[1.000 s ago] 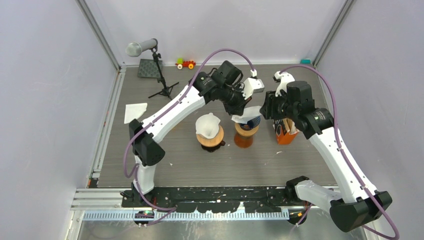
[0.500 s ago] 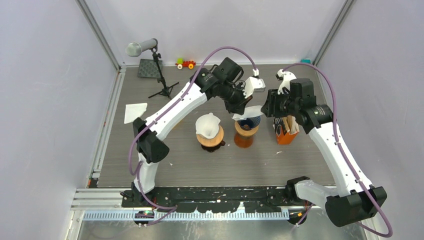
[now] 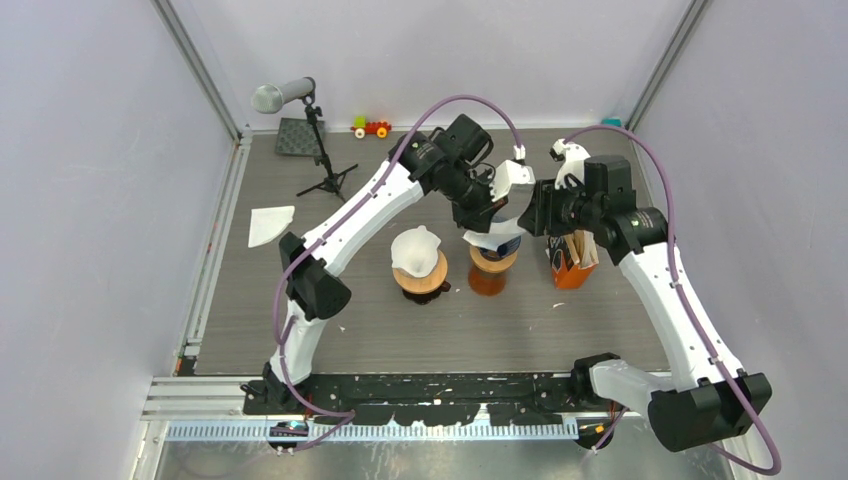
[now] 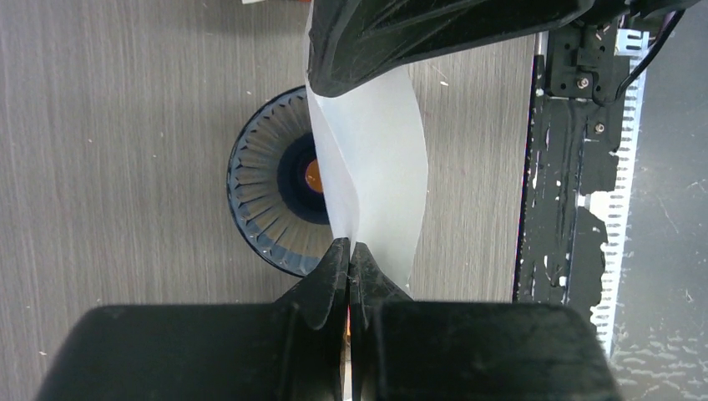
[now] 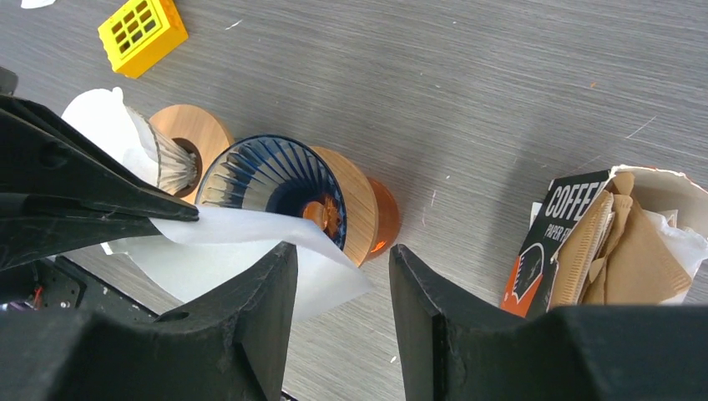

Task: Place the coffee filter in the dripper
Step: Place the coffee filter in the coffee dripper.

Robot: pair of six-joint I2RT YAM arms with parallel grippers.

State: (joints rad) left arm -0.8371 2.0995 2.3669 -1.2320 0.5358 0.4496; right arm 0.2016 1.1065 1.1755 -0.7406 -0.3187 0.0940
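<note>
Left wrist view: the left claw (image 4: 349, 245) is clenched, its two tips pinched together on one edge of the white coffee filter (image 4: 380, 167). The sheet hangs in the air over the blue ribbed dripper (image 4: 263, 188), covering part of its rim but not seated inside. A black part of the other arm overlaps the filter's opposite end.

In the right wrist view, the right claw (image 5: 342, 255) is released. Its fingers (image 5: 267, 317) stand well apart, and a corner of the filter reaches into the gap without being gripped. The dripper sits on a round wooden stand (image 5: 361, 209) over an orange base.

From the top external view, both claws meet above the dripper at the middle of the bench (image 3: 400, 330), the left one coming from the far left and the right one from the right. Just left of the blue dripper stands a second dripper (image 3: 420, 252), already lined with a white filter. To the right, an orange packet of brown filters (image 3: 572, 258) stands upright. A microphone on a stand (image 3: 285, 95) and a small toy car (image 3: 371, 127) are at the far edge, well apart from the work.
</note>
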